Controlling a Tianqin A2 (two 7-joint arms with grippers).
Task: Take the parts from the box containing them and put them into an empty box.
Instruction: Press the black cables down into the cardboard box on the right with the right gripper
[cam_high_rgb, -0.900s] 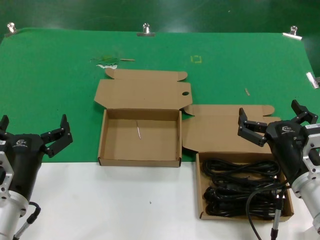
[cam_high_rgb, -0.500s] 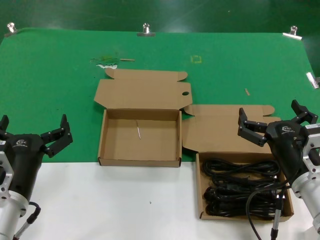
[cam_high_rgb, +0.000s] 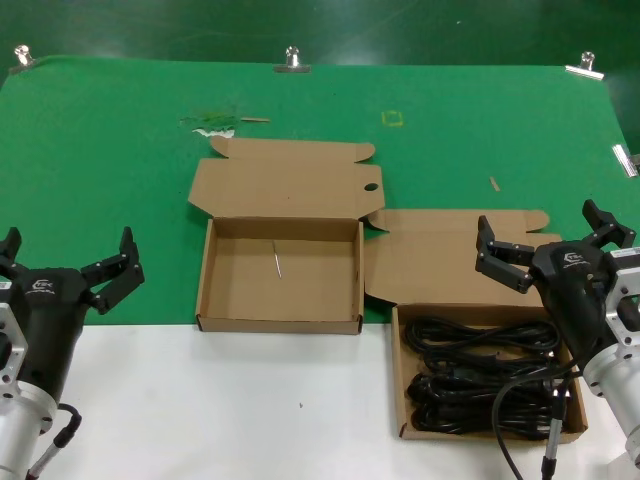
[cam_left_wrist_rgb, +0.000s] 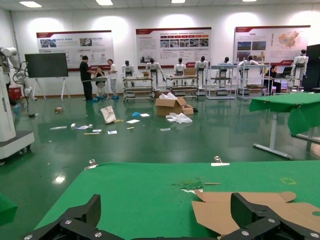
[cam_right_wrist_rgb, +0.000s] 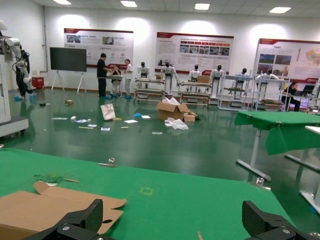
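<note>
Black power cords (cam_high_rgb: 455, 395) lie bundled in the squarer cardboard box (cam_high_rgb: 470, 435) at the front right, its lid flap folded back. The wide empty box (cam_high_rgb: 280, 324) stands at centre, with a thin pale streak on its floor and its holed lid open toward the back. My right gripper (cam_high_rgb: 538, 225) hovers open above the back of the cord box, holding nothing. At the front left, well clear of both boxes, my left gripper (cam_high_rgb: 68, 250) is open and empty. The left wrist view shows the left gripper (cam_left_wrist_rgb: 165, 207) before the empty box's lid (cam_left_wrist_rgb: 215, 215). The right wrist view shows the right gripper (cam_right_wrist_rgb: 172, 210) and that lid (cam_right_wrist_rgb: 45, 205).
A green mat (cam_high_rgb: 100, 180) covers the far table and is held by metal clips (cam_high_rgb: 292, 60) along its back edge. Green scraps (cam_high_rgb: 212, 124) and a yellow square mark (cam_high_rgb: 392, 118) lie behind the boxes. White tabletop (cam_high_rgb: 250, 410) runs along the front.
</note>
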